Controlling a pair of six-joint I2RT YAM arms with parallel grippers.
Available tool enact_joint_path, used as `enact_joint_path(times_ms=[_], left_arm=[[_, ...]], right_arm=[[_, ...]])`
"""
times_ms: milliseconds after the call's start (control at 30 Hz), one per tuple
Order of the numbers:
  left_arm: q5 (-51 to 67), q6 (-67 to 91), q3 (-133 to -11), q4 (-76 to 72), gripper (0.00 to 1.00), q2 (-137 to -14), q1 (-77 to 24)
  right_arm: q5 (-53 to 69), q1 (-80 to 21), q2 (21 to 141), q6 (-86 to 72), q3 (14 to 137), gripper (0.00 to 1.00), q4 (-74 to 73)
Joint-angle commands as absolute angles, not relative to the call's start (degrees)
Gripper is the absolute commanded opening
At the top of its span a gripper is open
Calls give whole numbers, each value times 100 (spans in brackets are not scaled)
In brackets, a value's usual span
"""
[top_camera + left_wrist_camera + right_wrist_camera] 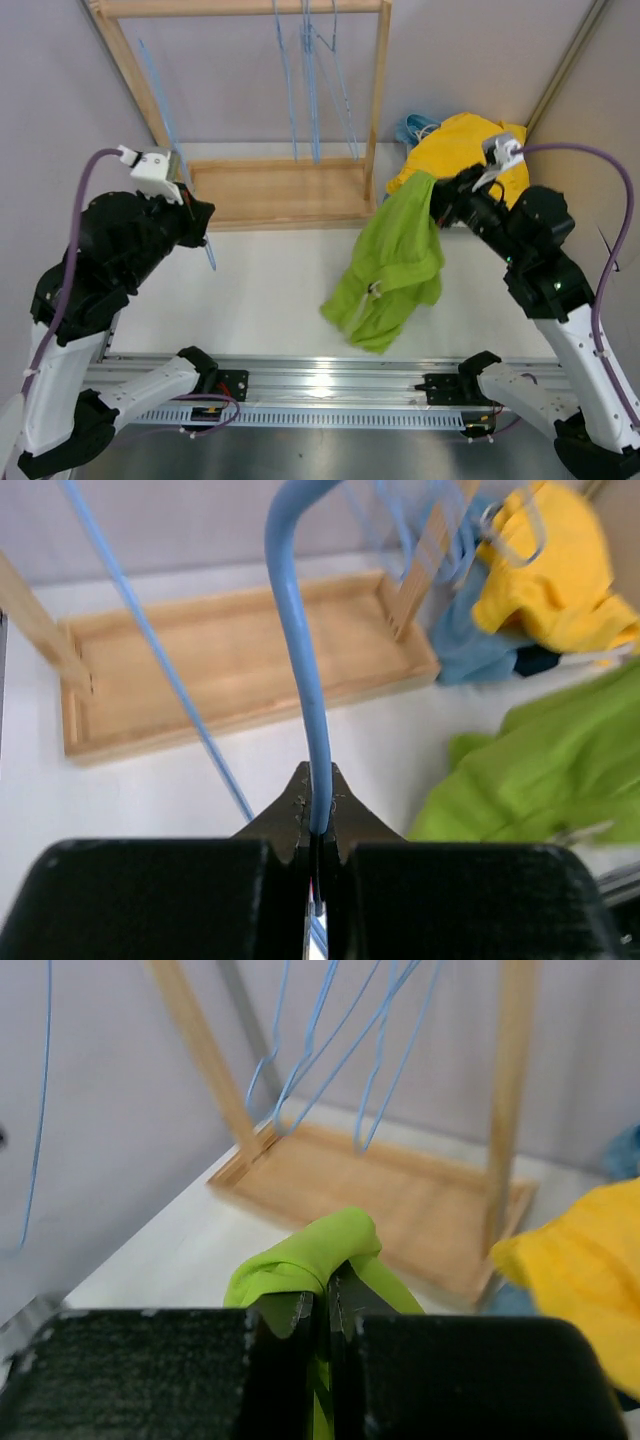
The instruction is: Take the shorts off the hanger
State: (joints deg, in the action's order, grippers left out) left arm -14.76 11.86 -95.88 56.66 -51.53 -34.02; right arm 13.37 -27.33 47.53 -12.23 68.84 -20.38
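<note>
The left gripper [318, 810] pinched the blue hanger [300, 660]; the right gripper [322, 1305] clamped the lime green shorts [392, 262], with the yellow shorts [462, 145] at its 3 o'clock.

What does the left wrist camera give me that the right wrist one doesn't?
Left wrist only: the left hand shut on the wire of a blue hanger. Right wrist only: the right hand pinching a fold of the lime green shorts. Both: the wooden rack base, the yellow shorts and some lime green fabric.
</note>
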Motion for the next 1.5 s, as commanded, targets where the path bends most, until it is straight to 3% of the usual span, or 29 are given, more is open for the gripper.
enact_joint_path(times_ms=[0,367,433,600,633,667,733,767,933,1033,1333,1467], left_arm=[[-1855,1406,-9116,5818,0,-4800,-3419],[-1046,1442,-8147,5941,0,-4219,-3419],[-1326,1354,-8174,5976,0,-4315,-3419],[-1618,1134,-8245,5811,0,-4631,-3340],[-1530,1099,-8235,5723,0,-4771,-3288],[-1390,1038,-8227,5548,0,-4886,-3078],[-822,888,-8349,5415,0,-5158,-2692],[-539,835,-8524,5336,0,-5516,-2141],[1209,694,-9621,5124,0,-6625,-854],[1765,729,-10480,5072,0,-7512,-712],[3076,1256,-13401,5062,0,-9814,-694],[3690,2185,-13649,4064,3,-10360,-519]], right_arm=[[352,-2463,5456,-695,8223,0,-1670],[-264,-565,9470,-852,13636,0,-1232],[-438,-344,9711,-914,13589,0,-951],[-746,-61,9599,-1160,11451,0,121],[-704,-53,9511,-1221,11069,6,158],[-686,-53,9423,-1265,10709,22,45],[-694,-62,9099,-1616,9701,79,-305],[-747,-53,8949,-1800,9320,97,-447],[-431,-53,7412,-2574,5941,99,561],[-431,-149,6445,-2733,4935,99,607],[-325,-554,5160,-2364,4324,99,88],[-255,-685,4966,-2408,4140,99,114]])
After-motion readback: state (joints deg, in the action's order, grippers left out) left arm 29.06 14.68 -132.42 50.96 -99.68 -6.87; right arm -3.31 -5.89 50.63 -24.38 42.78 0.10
